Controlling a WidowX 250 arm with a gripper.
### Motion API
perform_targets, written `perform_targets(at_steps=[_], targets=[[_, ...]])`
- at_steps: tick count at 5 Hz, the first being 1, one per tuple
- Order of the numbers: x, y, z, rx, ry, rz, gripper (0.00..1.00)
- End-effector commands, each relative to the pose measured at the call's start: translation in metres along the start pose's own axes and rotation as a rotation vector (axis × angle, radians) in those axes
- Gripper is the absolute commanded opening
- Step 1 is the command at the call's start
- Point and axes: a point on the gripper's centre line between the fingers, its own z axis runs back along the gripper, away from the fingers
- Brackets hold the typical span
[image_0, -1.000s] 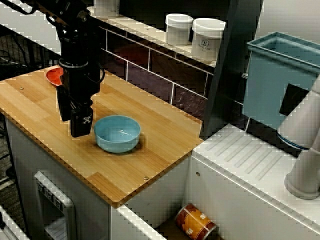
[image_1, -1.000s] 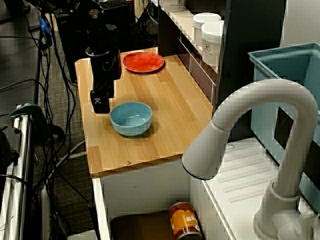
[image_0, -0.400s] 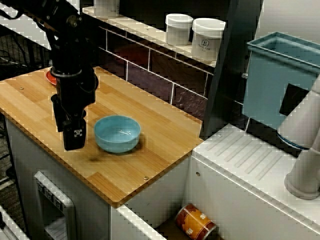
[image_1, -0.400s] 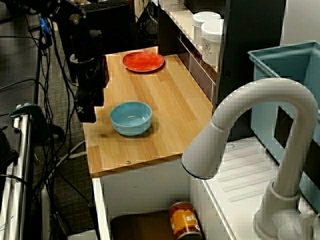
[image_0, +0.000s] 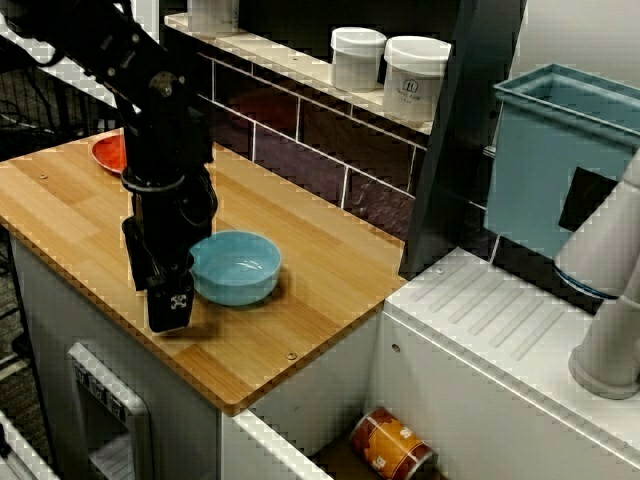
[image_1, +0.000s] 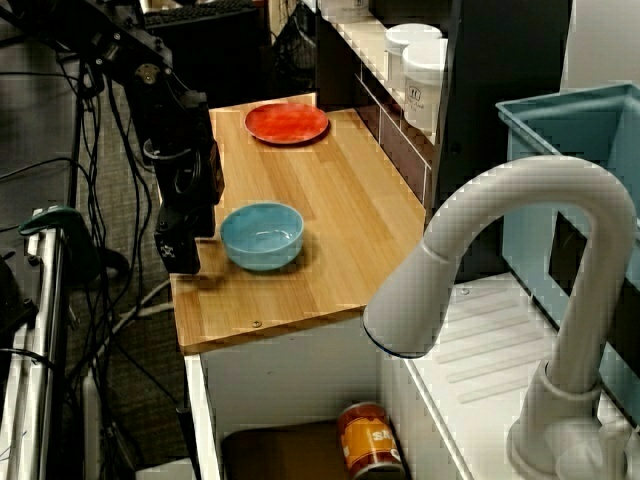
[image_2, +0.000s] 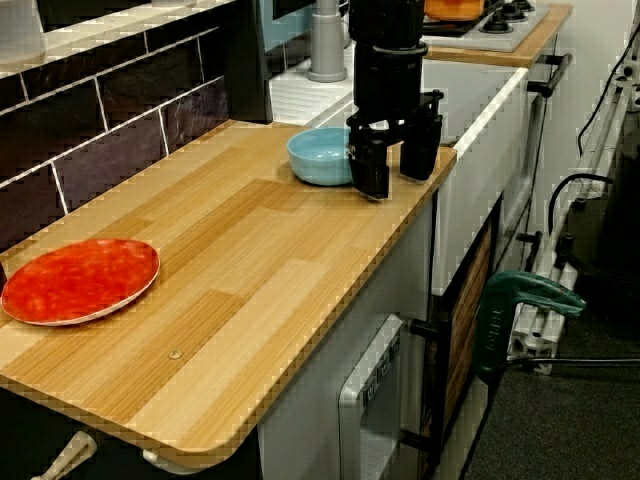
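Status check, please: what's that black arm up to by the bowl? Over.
Gripper open, empty, fingers low at the counter edge. Blue bowl right beside it, contact unclear. Red plate at the far end, nothing between.

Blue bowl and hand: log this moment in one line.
hand: open, empty | beside blue bowl | low over counter front edge | red plate: far end

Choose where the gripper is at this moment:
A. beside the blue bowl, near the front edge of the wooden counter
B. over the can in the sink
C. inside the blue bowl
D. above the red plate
A: in the view along the counter, the gripper hangs with open, empty jaws next to the blue bowl, on the side toward the front edge of the wooden counter.
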Motion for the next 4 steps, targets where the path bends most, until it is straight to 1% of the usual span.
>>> perform_targets(at_steps=[1, 2, 3, 4], targets=[[0.035, 0.004, -0.002, 0.018, -0.015, 0.025, 1.0], [0.049, 0.003, 0.005, 0.023, -0.015, 0.023, 1.0], [0.058, 0.006, 0.015, 0.001, -0.007, 0.029, 1.0], [0.069, 0.013, 0.025, -0.034, 0.018, 0.04, 1.0]])
